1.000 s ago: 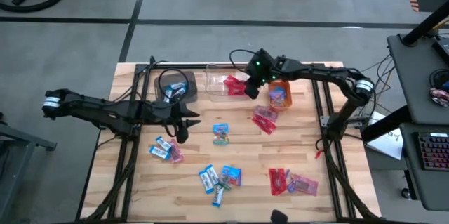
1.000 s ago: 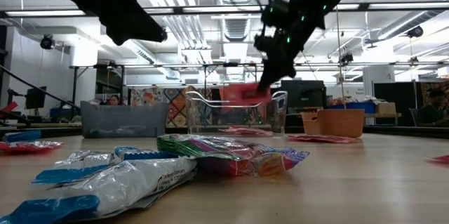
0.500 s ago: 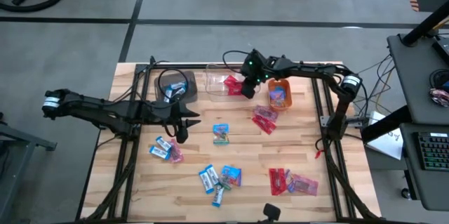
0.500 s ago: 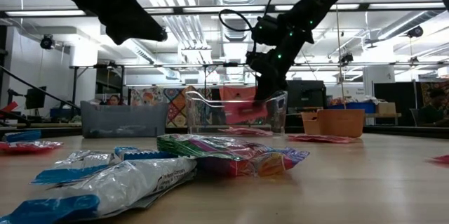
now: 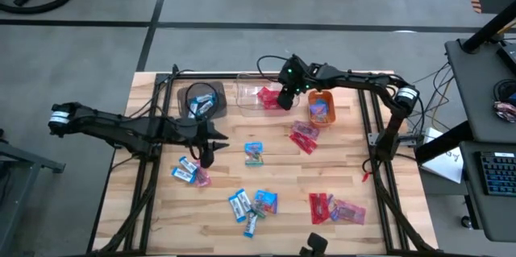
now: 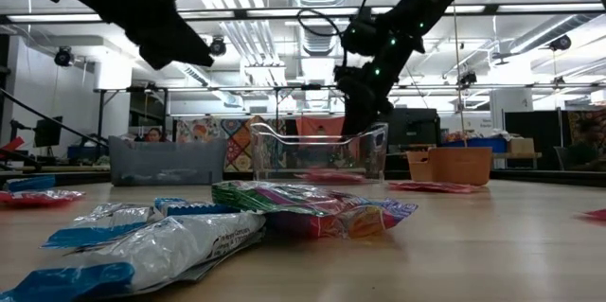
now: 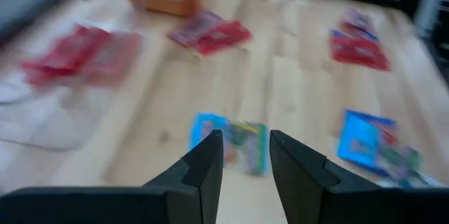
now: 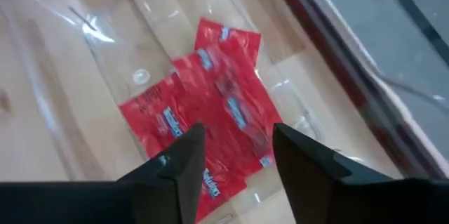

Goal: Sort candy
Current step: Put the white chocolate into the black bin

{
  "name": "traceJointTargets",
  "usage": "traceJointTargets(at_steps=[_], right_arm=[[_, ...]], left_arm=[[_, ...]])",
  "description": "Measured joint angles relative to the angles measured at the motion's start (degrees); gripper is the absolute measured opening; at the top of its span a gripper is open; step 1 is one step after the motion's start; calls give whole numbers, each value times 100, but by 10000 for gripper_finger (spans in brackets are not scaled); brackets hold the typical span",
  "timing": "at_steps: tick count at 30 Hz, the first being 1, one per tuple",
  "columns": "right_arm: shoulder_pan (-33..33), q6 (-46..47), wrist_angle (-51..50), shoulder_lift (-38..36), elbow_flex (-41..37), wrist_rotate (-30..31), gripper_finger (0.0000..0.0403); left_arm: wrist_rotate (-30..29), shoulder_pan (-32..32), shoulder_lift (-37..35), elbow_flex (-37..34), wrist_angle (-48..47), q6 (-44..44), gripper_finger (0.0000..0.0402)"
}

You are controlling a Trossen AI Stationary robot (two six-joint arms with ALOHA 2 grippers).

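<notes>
Now right pincer [image 8: 231, 161] spread, empty, above red candy [image 8: 210, 112] lying in clear bin [image 5: 251, 96].

both arms outstretched over the table, left gripper [image 5: 205, 149] and right gripper [image 5: 284, 100] parted, empty

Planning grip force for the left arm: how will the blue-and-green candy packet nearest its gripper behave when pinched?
The blue-and-green candy packet lies flat on the table, so it probably flexes. Its glossy wrapper may slip between the open left gripper fingers. It looks light, likely sliding if nudged.
</notes>
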Motion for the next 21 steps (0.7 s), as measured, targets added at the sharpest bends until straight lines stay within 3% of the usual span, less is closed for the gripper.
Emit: traceJointTargets(at_steps=[3,10,21], right_arm=[[8,120,-31,-218,0,-2,172],[305,393,-379,-939,0,-55,176],[1862,793,-1544,-1882,-132,-219,176]], left_arm=[[442,-14,0,-115,22,-77,102],[565,-523,96,-224,33,-133,102],[565,-1786,1071,-187,436,-124,102]])
